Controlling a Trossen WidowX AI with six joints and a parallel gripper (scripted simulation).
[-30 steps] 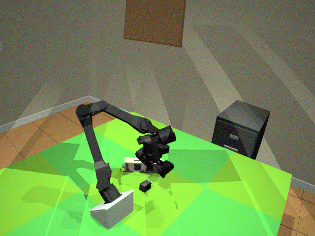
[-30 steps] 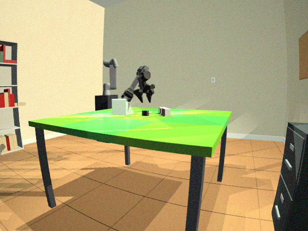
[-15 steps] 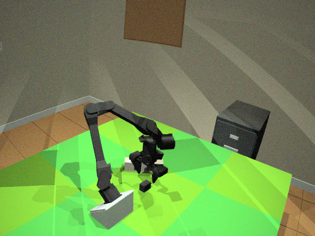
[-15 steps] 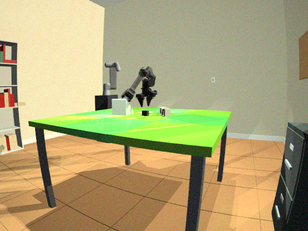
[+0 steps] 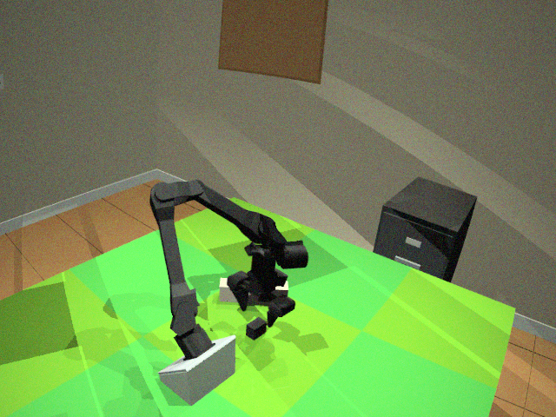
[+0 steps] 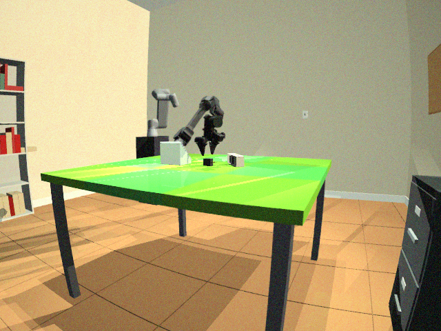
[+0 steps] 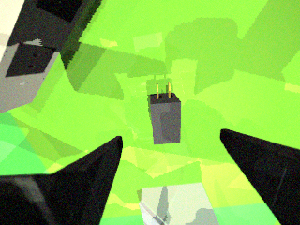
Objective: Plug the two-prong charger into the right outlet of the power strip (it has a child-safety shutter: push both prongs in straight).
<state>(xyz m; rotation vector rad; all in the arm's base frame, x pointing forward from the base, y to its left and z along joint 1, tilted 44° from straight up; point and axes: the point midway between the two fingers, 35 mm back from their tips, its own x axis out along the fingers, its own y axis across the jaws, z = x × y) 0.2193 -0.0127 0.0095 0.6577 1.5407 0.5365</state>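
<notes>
We see the gripper (image 7: 171, 141) standing wide apart, with nothing between its two dark fingers. It points down at the table (image 6: 249, 188) and hangs above the charger (image 7: 165, 117), not touching it. In the wrist view the charger lies on the green surface between the two fingertips but further ahead of them, and it looks like a dark grey block. Its two yellow prongs (image 7: 163, 89) stick out of the end that is far from the camera, side by side.

In the top view we find the charger (image 5: 256, 327) as a small black cube on the table, just below the gripper (image 5: 257, 312). The strip (image 5: 227, 289) is a pale block lying behind the gripper, and most of it is hidden by the wrist, so we cannot tell which outlet is which from there. In the exterior view the strip (image 6: 236, 159) stands a little to the right of the charger (image 6: 207, 162), and the two are near but apart. The gripper (image 6: 207, 145) is above the charger there, with both tips pointing down.

The arm (image 5: 168, 251) rises from a grey base (image 5: 200, 370) near the table edge, bends at the elbow and comes down over the charger. A dark cabinet (image 5: 424, 226) stands on the floor beyond the table.
</notes>
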